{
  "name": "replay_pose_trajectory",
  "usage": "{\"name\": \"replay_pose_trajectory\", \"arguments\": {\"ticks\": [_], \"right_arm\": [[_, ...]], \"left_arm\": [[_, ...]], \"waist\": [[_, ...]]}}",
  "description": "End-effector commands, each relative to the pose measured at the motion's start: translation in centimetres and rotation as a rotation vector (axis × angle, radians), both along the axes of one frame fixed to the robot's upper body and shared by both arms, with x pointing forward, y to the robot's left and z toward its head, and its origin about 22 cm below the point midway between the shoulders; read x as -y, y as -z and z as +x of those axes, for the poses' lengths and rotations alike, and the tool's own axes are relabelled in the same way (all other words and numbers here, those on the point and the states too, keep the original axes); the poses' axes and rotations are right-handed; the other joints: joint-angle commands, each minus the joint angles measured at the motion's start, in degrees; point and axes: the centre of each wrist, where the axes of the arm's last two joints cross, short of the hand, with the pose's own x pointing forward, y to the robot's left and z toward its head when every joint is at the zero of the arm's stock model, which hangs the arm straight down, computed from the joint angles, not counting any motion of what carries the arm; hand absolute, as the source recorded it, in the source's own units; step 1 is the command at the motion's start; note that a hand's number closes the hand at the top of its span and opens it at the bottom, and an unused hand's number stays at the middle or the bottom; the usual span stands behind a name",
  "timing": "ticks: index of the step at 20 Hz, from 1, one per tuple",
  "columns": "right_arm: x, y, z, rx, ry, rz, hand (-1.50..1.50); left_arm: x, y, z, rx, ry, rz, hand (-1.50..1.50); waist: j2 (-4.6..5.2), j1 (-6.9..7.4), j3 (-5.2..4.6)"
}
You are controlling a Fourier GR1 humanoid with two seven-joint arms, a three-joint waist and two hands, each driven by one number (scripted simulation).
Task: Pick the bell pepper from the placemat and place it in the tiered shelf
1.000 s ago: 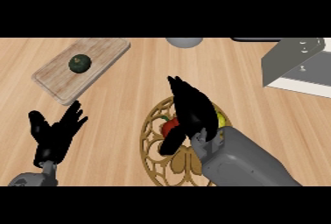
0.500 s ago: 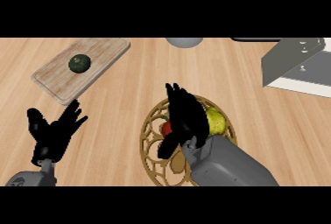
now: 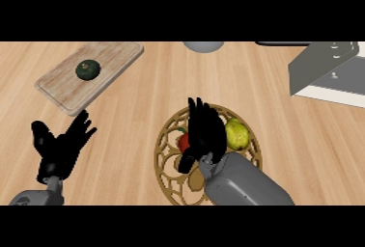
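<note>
The right hand, fingers straight and together, hovers over the round gold placemat, partly covering the red bell pepper. The left hand rests open at near left. The tiered shelf stands far right.

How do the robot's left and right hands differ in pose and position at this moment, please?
The left hand rests open over bare wooden counter, fingers up, touching nothing. The right hand reaches over the round gold wire placemat, between the red bell pepper and a yellow-green fruit, partly hiding the pepper. Both are black on grey forearms, fingers extended.
</note>
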Motion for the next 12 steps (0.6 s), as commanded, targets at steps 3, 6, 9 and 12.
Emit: {"name": "replay_pose_trajectory", "arguments": {"ticks": [3,6,9,12], "right_arm": [[0.1,0.2,3.0,-0.005,0.076,-0.059,-1.50],[-0.1,2.3,1.6,0.018,0.079,-0.038,-1.50],[-0.2,3.2,0.3,0.026,0.083,-0.002,-1.50],[-0.4,2.7,1.1,0.042,0.056,-0.007,-1.50]], "left_arm": [[-1.1,1.3,0.8,-0.073,0.013,-0.019,0.00],[0.2,1.4,0.7,-0.075,0.013,0.003,0.00],[-0.2,2.0,0.6,-0.070,-0.011,0.003,0.00],[0.2,1.8,0.4,-0.064,0.010,-0.005,0.00]], "waist": [[0.51,0.08,-0.41],[0.40,0.18,-0.38],[0.39,0.07,-0.39],[0.38,0.25,-0.38]]}}
